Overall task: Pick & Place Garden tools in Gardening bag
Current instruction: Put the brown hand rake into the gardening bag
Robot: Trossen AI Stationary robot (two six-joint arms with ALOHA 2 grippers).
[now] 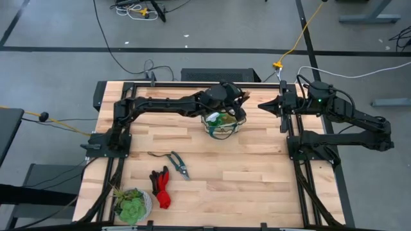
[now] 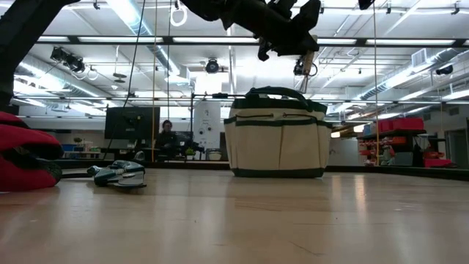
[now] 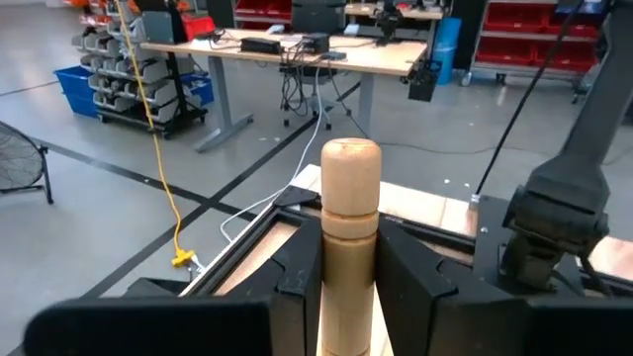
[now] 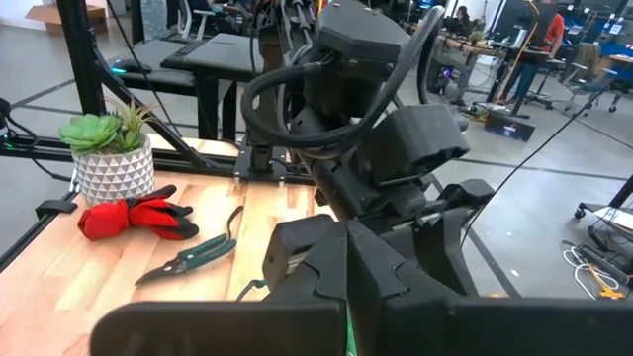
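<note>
Starting at the table's left near corner in the high view, the potted succulent sits at the very edge, well clear of the working area; it is not one of the tools, so its spot there looks deliberate. Just beside it lie the red-and-black gloves in a bunched heap, and a little further toward the middle the green-handled pruning shears rest flat with their handles splayed. Both are out on open wood, which should leave room for a gripper to come down on them later.

Moving on toward the far centre, the left arm reaches across from its base so that the left gripper hangs directly above the gardening bag. Its wrist view shows the fingers clamped on either side of a round wooden tool handle, held upright with the butt end upward. That attitude suits a straight drop into the bag's open mouth, metal end first; the metal end itself is hidden, so I cannot say which tool it is. In the low view the gripper is well above the bag's dark green rim, so the tool is not yet released.

At the right side, the right gripper waits with its fingers fully together and nothing between them, pointed toward the bag.

No brand, label or readable writing shows on any item.
</note>
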